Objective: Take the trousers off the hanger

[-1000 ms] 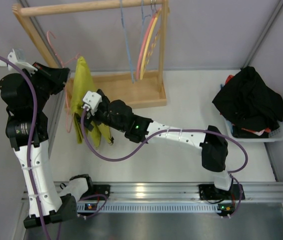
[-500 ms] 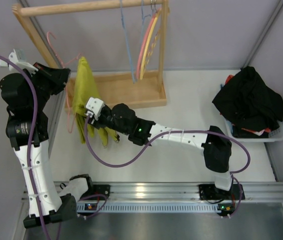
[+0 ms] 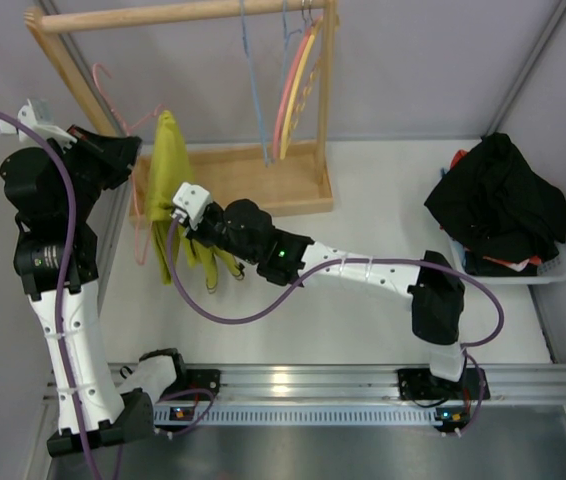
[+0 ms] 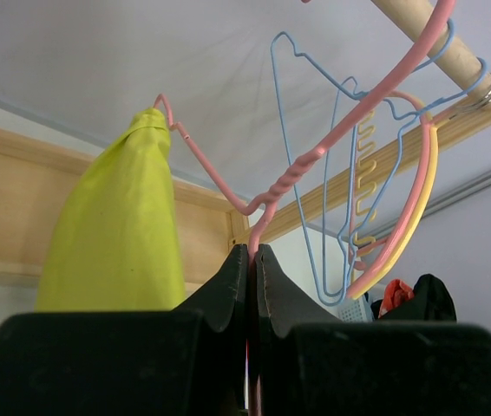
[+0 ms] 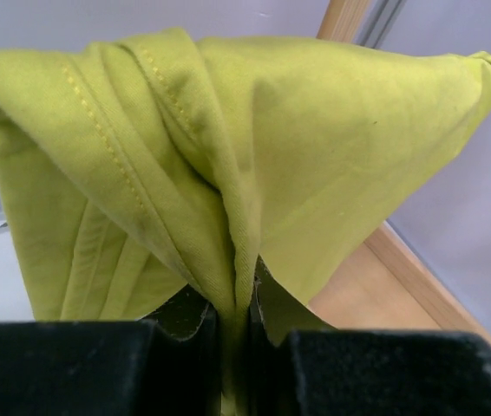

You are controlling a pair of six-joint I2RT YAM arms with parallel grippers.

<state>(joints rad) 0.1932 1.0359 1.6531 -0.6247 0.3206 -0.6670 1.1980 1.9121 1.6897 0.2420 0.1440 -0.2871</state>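
At the left side of the worktop (image 3: 363,310), the trousers (image 3: 168,185) hang draped over one shoulder of the hanger (image 4: 315,152), just in front of the wooden rack (image 3: 253,185). The left end effector (image 4: 252,260) is closed on the hanger's pink wire just below its twisted neck. The right end effector (image 5: 237,308) is clamped on a fold of the yellow-green cloth. Blue wire hangers (image 3: 251,90) and pink-and-yellow hangers (image 3: 298,90) hang from the rack's rail. A black clothing heap (image 3: 498,200) lies in a basket (image 3: 553,268) at the right edge.
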